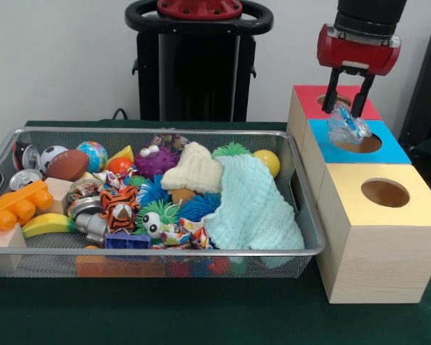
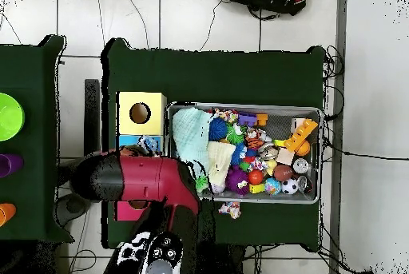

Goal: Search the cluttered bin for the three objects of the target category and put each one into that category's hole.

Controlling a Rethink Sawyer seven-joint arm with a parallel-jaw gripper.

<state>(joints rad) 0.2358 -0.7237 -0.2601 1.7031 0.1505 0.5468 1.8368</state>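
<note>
In the front view my gripper [image 1: 346,111] is shut on a clear wrinkled bottle [image 1: 350,128] with blue marks. It holds the bottle just above the left rim of the round hole [image 1: 365,144] in the blue-topped box [image 1: 395,149]. The wire mesh bin [image 1: 158,131] lies to the left, full of toys. No other clear bottle shows in it; a pale green knitted cloth [image 1: 255,205] and a cream knitted hat [image 1: 194,169] cover part of the contents. In the overhead view the red arm [image 2: 152,179] hides my gripper and most of the blue box; the bin's rim [image 2: 240,106] shows.
A red-topped box [image 1: 307,100] stands behind the blue one and a yellow-topped box [image 1: 416,201] in front of it. Metal cans [image 1: 23,178] lie at the bin's left end. A small colourful wrapper [image 2: 232,208] lies on the table outside the bin.
</note>
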